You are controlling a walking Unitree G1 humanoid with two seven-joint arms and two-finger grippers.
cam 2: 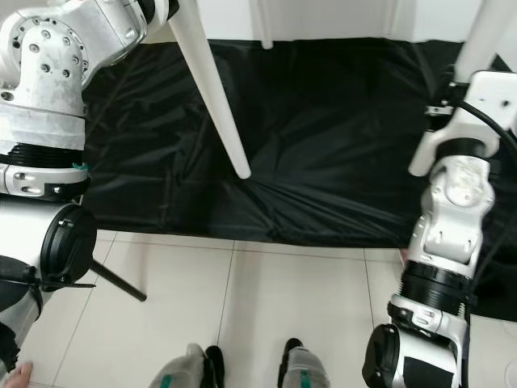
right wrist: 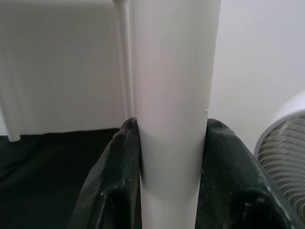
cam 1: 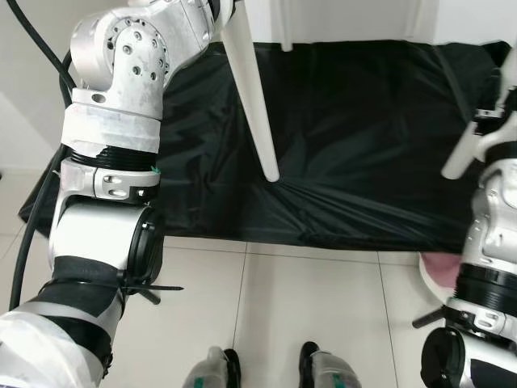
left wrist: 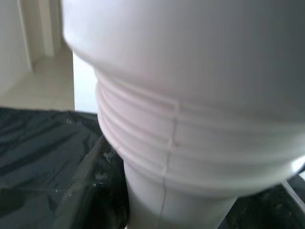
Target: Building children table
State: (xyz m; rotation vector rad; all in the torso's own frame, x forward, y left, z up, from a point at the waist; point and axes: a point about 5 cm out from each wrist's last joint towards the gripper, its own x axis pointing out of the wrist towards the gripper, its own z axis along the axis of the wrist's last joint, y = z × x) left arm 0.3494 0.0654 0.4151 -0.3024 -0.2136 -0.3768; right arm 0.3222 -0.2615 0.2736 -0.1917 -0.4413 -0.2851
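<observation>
Two white plastic table legs are held over a black sheet [cam 1: 363, 145] on a table. The left table leg [cam 1: 257, 105] slants down from my raised left gripper [cam 1: 218, 10] at the top edge, its rounded tip touching or just above the sheet. The left wrist view shows this leg's threaded end [left wrist: 167, 143] very close; the fingers are partly hidden behind it. My right gripper [right wrist: 174, 157] is shut on the right table leg [right wrist: 174, 95], with a black finger [right wrist: 119, 162] on each side. That leg [cam 2: 422, 153] slants down on the right.
Pale tile floor [cam 1: 307, 307] lies between the sheet and my feet [cam 1: 266, 368]. White furniture legs [cam 2: 262, 24] stand at the sheet's far edge. A pink object [cam 1: 440, 271] lies by my right arm. A black cable [cam 1: 40, 48] hangs at the left.
</observation>
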